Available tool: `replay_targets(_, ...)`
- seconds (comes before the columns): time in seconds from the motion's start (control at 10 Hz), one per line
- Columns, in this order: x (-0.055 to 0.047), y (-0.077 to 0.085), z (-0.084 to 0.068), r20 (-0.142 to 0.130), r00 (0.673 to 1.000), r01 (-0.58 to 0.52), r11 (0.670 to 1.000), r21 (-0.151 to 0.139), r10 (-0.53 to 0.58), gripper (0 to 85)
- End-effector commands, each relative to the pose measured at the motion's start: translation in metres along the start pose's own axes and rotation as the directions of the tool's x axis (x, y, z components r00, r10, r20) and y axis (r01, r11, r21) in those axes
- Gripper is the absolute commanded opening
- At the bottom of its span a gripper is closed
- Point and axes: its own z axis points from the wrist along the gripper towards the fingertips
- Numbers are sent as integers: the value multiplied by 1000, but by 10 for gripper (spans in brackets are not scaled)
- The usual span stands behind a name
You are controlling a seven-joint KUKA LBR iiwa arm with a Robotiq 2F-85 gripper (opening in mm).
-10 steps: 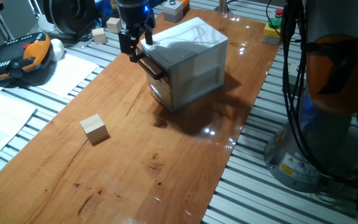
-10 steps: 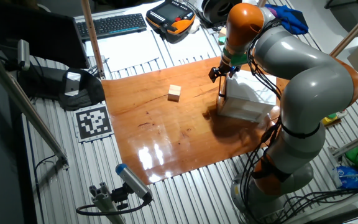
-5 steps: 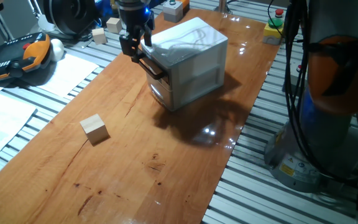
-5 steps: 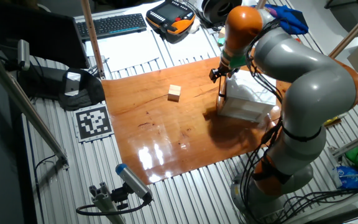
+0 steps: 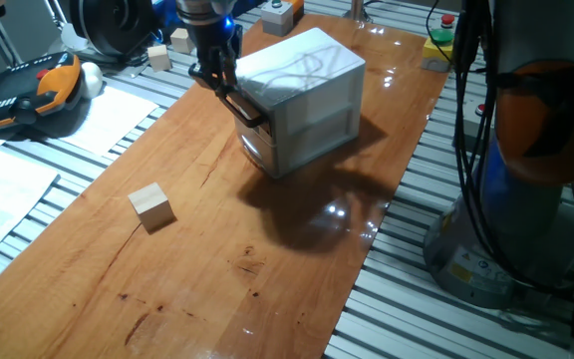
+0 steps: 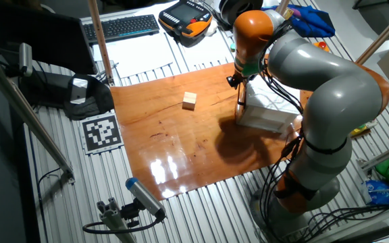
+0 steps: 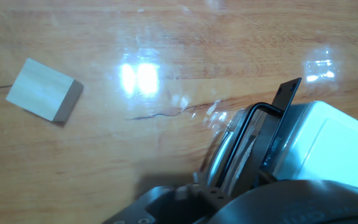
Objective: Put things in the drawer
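Dipping slightly at the black bar handle (image 5: 239, 103) within a second, the gripper (image 5: 213, 76) left the upper white drawer (image 5: 250, 113) unopened; it was partly open, but whether it was closing couldn't be told.

The fingers (image 5: 214, 76) hide the far end of the drawer handle (image 5: 244, 108).

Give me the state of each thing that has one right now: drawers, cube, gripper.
Upper drawer: about shut, at most barely out.
Lower drawer: shut.
Cube: loose on the table, well apart from the cabinet.
Gripper: at the upper drawer's handle; partly open; closing or not, cannot tell.
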Motion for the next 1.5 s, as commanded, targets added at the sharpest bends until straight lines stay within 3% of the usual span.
replay_targets(0.0, -1, 1, 0, -3, 1000, -9, 1000, 0, 9, 0)
replay_targets(0.1, -1, 1, 0, -13, 999, -38, 999, -5, 38, 0)
replay_targets(0.4, -4, 5, 1, -25, 979, -201, 980, 14, 201, 0)
replay_targets(0.8, -8, 8, 3, -14, 935, -353, 932, 78, 355, 0)
replay_targets(1.4, -10, 10, 15, -12, 917, -397, 913, 93, 399, 0)
